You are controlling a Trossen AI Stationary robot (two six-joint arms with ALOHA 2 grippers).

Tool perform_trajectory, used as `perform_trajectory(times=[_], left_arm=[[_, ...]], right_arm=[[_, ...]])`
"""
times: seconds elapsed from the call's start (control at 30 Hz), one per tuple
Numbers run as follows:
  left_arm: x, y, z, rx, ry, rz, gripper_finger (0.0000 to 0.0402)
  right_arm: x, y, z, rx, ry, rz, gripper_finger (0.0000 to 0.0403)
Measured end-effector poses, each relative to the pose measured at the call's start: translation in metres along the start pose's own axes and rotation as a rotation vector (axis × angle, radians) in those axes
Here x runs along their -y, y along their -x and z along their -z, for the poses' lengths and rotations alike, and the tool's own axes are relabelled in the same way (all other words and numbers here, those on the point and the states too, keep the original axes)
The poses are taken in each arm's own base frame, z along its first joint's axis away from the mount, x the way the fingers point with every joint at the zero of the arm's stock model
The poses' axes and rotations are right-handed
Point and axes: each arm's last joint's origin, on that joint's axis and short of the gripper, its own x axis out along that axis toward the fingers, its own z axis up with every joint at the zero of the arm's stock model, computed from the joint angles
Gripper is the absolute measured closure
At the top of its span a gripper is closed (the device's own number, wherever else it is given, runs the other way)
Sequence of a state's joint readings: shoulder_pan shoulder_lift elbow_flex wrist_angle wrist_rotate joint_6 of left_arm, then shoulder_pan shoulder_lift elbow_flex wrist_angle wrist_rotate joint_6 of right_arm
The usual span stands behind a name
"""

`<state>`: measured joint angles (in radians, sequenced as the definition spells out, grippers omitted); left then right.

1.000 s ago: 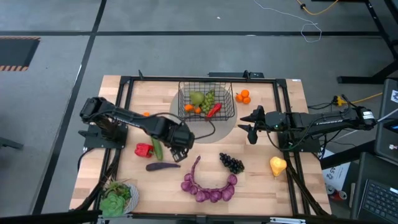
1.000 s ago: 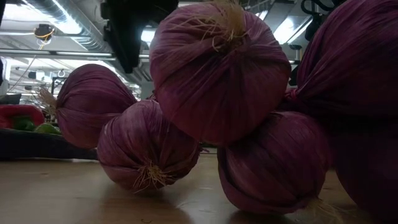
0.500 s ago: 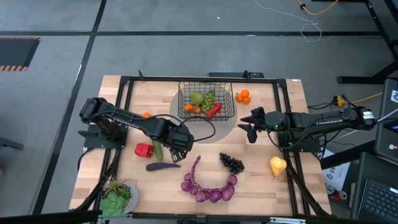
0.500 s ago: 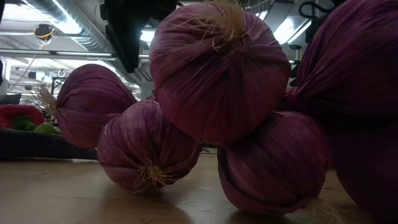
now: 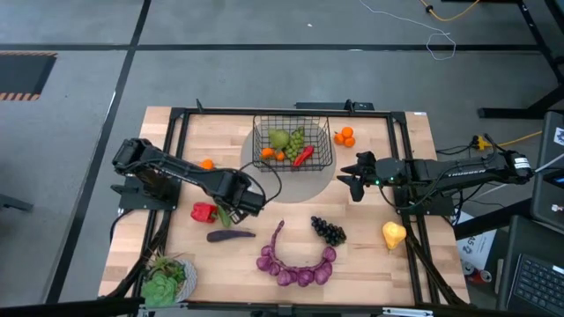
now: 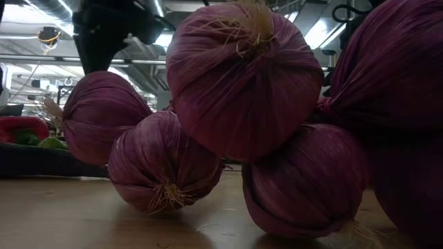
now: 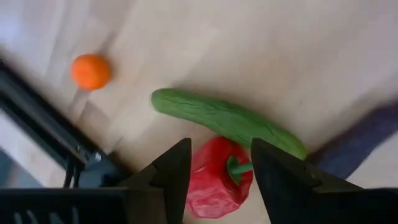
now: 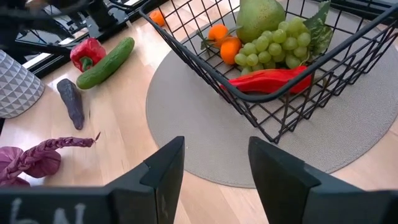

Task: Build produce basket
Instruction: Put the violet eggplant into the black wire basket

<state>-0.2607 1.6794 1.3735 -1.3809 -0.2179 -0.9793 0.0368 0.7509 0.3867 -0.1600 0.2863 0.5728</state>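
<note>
The black wire basket [image 5: 293, 145] stands on a round grey mat at the table's far middle. It holds a green pear, green grapes, oranges and a long red pepper [image 8: 273, 78]. My left gripper [image 7: 221, 144] is open and points down over a red bell pepper [image 7: 214, 180]. A cucumber [image 7: 224, 118] lies just beyond the pepper, and an aubergine [image 5: 231, 235] lies nearby. My right gripper [image 8: 214, 143] is open to the right of the basket, with nothing between its fingers.
A purple string of onions [image 5: 295, 264] curves near the front edge and fills the low view [image 6: 242, 83]. Dark grapes [image 5: 328, 231], a yellow pear [image 5: 393, 234], three oranges [image 5: 345, 136], a lone orange [image 5: 206, 162] and a plate of lettuce [image 5: 166, 280] lie around.
My left gripper has gone toward the table's left edge and a little down, tipping more steeply downward, and now stands over the red bell pepper and cucumber. Its fingers have stayed open. The produce has not moved.
</note>
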Motion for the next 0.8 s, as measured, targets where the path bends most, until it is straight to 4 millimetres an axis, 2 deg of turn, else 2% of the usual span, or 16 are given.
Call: perform_trajectory(times=[0.37,0.6,0.8], left_arm=[[0.04,-0.041,0.031,0.094,-0.411,0.217,0.0239],[0.051,-0.051,0.052,0.135,-0.481,0.236,0.0239],[0.059,-0.048,0.063,0.162,-0.517,0.281,0.0239]], right_arm=[[0.0,0.0,0.0,0.0,0.009,0.0,0.0221],[0.0,0.0,0.0,0.001,0.058,0.0,0.0221],[0.0,0.0,0.0,0.001,0.058,0.0,0.0221]])
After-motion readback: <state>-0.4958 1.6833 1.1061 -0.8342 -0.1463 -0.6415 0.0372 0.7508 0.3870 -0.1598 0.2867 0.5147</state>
